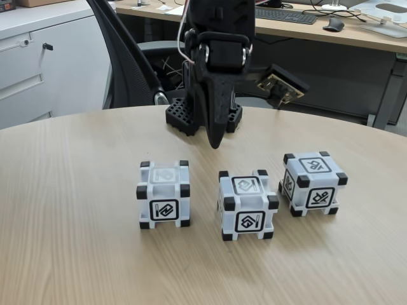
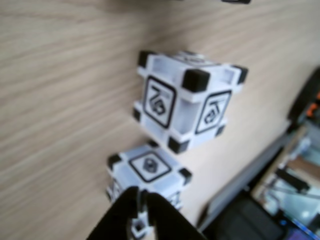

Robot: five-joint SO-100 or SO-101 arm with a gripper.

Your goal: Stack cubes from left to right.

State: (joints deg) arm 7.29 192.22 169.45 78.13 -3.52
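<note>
Closest to the fixed camera, three cubes sit in a row on the table (image 1: 70,210): left cube (image 1: 164,194), middle cube (image 1: 248,204), right cube (image 1: 312,183), each standing apart from its neighbours and none stacked. Black gripper (image 1: 215,141) hangs behind the row, over the gap between the left and middle cubes, its fingers drawn together to a point and holding nothing. In the wrist view the fingertips (image 2: 141,212) overlap the edge of one cube (image 2: 148,172), with another cube (image 2: 187,100) beyond; contact cannot be confirmed. The step in hand appears to be the first pick. Spread the fingers wider than a cube before descending, centre them over the chosen cube, align them with two opposite flat faces, and avoid nudging the neighbour.
</note>
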